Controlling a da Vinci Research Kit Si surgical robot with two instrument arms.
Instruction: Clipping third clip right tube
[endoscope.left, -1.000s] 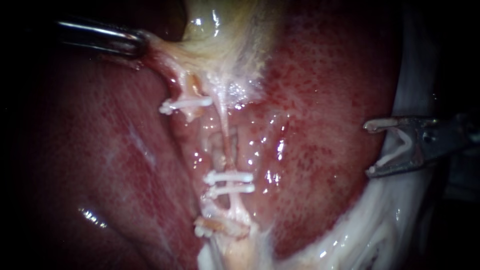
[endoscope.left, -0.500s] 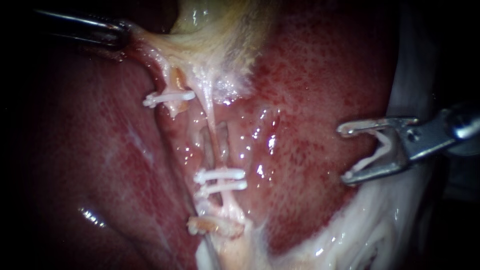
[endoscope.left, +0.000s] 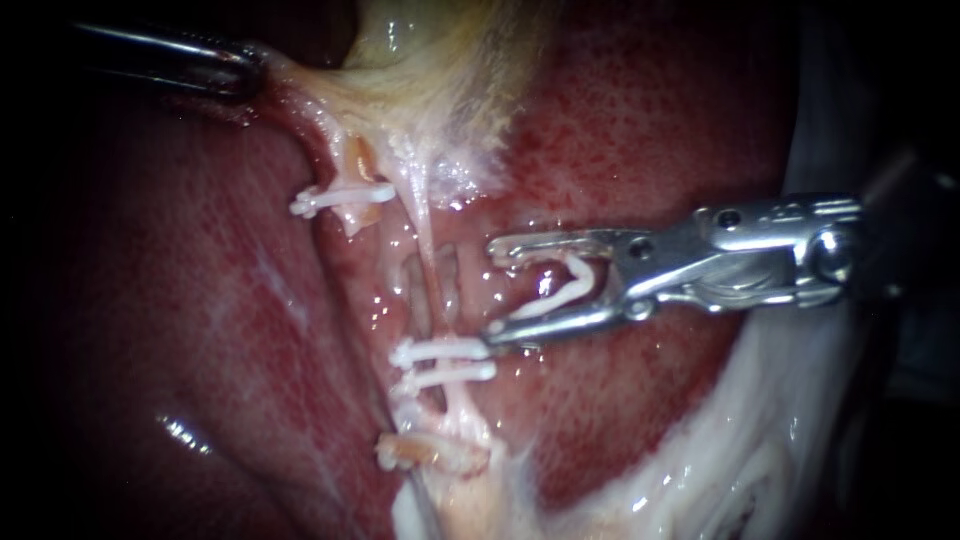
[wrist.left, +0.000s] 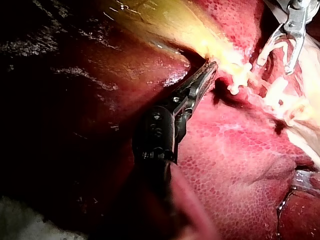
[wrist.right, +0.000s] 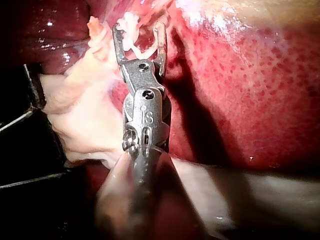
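The right tube (endoscope.left: 431, 262) runs as a thin pale strand down the middle, with two white clips (endoscope.left: 447, 362) across its lower part. My right instrument (endoscope.left: 493, 292) holds a white V-shaped clip (endoscope.left: 556, 291) in its wide-apart jaws just right of the tube. Its lower tip touches the end of the upper clip. In the right wrist view the same jaws (wrist.right: 139, 31) reach the pale strands. My left instrument (endoscope.left: 248, 68) is shut on a fold of gallbladder (endoscope.left: 450, 60) tissue, pulling it taut; the left wrist view shows those jaws (wrist.left: 209, 70) too.
The left tube's upper stub carries one clip (endoscope.left: 340, 197), and a lower stub (endoscope.left: 432, 452) lies below. Mottled red liver (endoscope.left: 650, 120) surrounds the tubes. White tissue (endoscope.left: 760, 430) lies under the right instrument's shaft.
My right instrument has moved left across the liver, carrying its clip up to the right tube. My left instrument drew the gallbladder fold a little further left, then held.
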